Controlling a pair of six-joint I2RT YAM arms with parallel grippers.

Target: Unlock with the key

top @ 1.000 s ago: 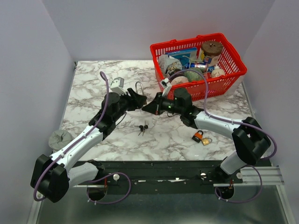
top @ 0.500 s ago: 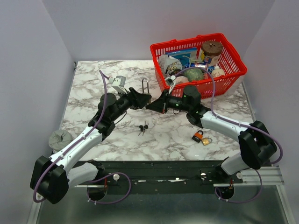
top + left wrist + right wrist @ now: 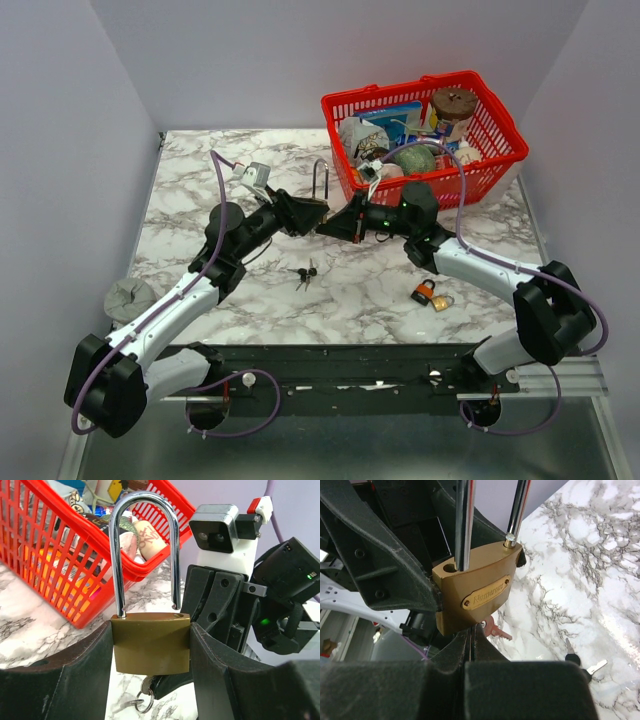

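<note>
My left gripper (image 3: 306, 213) is shut on a brass padlock (image 3: 321, 207) and holds its body by the sides, above the table, with the shackle up. In the left wrist view the padlock (image 3: 150, 642) sits between my fingers (image 3: 75, 675). Its steel shackle (image 3: 116, 555) is raised, with the free end just above its hole. My right gripper (image 3: 337, 224) meets the padlock from the right. It is shut on the key (image 3: 144, 686) in the keyhole underneath the padlock. In the right wrist view the padlock (image 3: 475, 595) shows one empty shackle hole. A spare key (image 3: 496, 630) hangs from the ring.
A red basket (image 3: 500, 165) full of items stands at the back right, close behind the grippers. Loose black-headed keys (image 3: 305, 273) lie on the marble table below the padlock. Two small padlocks (image 3: 430, 294) lie near the right arm. A grey round object (image 3: 128, 297) sits at the left edge.
Both grippers have risen with the padlock between them. The shackle has swung from tilted to upright.
</note>
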